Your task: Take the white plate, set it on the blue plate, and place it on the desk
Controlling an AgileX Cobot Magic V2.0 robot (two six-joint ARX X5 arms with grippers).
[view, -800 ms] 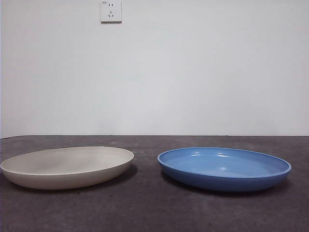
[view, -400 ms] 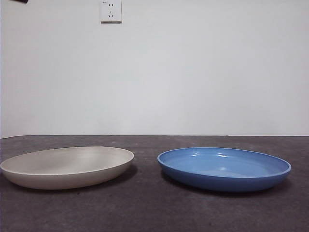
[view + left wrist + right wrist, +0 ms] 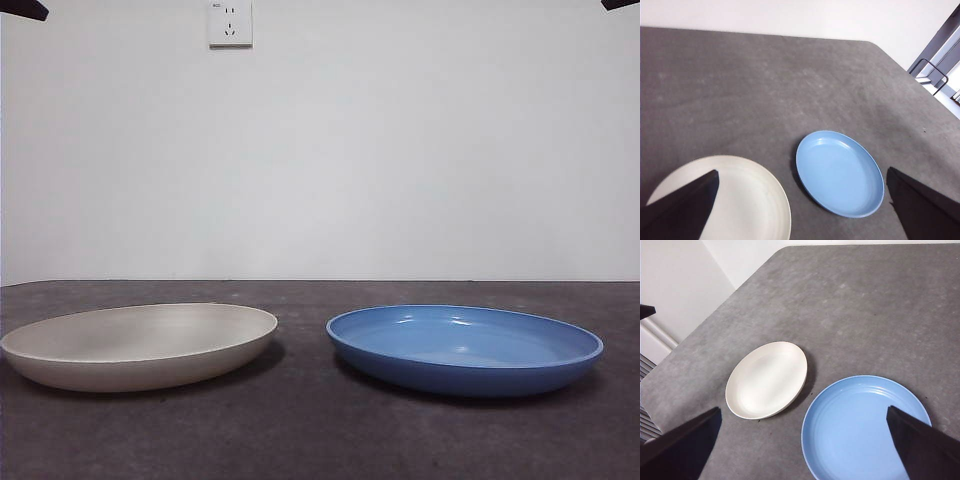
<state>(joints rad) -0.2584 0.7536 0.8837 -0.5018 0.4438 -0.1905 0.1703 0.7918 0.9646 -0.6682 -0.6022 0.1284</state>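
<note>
The white plate [image 3: 140,345] lies flat on the desk [image 3: 300,435] at the left, and the blue plate [image 3: 465,348] lies beside it at the right with a small gap between them. Both plates hold nothing. My left gripper [image 3: 801,171] hangs high above the desk, open and holding nothing, with the white plate [image 3: 745,200] and blue plate [image 3: 840,172] far below. High up as well, my right gripper [image 3: 803,409] is open over the white plate [image 3: 767,380] and blue plate [image 3: 865,430]. In the front view only black arm tips [image 3: 22,8] [image 3: 620,4] show at the top corners.
A white wall with a socket [image 3: 230,22] stands behind the desk. The desk's corner and side edge [image 3: 905,70] run past the blue plate, with a metal frame [image 3: 932,75] beyond. The other side edge [image 3: 705,315] lies beyond the white plate.
Black arm tips have come into the front view's top corners, the left one first, then the right. Neither plate has moved.
</note>
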